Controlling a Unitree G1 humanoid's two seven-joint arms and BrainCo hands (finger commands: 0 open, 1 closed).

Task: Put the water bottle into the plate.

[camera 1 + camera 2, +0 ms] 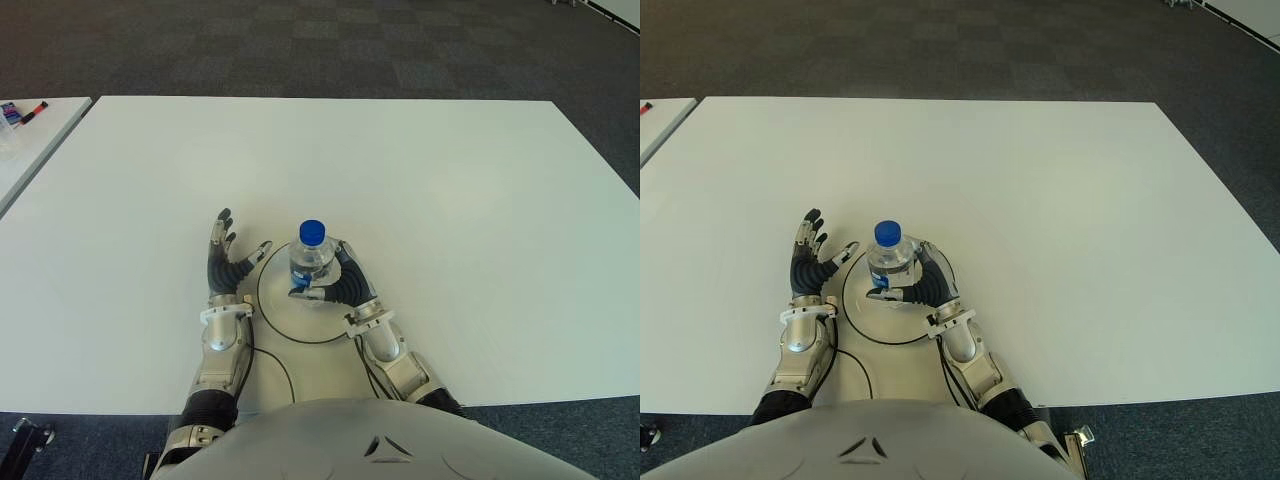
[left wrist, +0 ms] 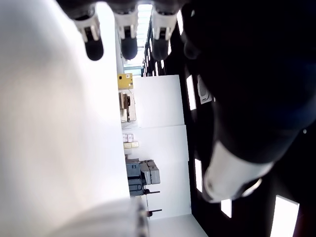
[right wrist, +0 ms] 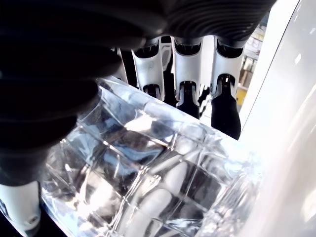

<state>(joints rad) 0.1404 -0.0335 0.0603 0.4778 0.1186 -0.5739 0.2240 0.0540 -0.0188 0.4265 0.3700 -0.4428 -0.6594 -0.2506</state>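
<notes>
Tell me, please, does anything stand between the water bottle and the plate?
Nothing visible does. The right hand grips the water bottle, upright over the plate. The open left hand shows beside the plate's left rim.

We cannot see the water bottle (image 1: 312, 260) base: the right robot hand (image 1: 335, 282) wraps its lower body and hides where it meets the plate (image 1: 275, 322). In the right wrist view the bottle's cap is cut off. Small items (image 1: 22, 113) far left of the bottle are cropped, unidentifiable.
</notes>
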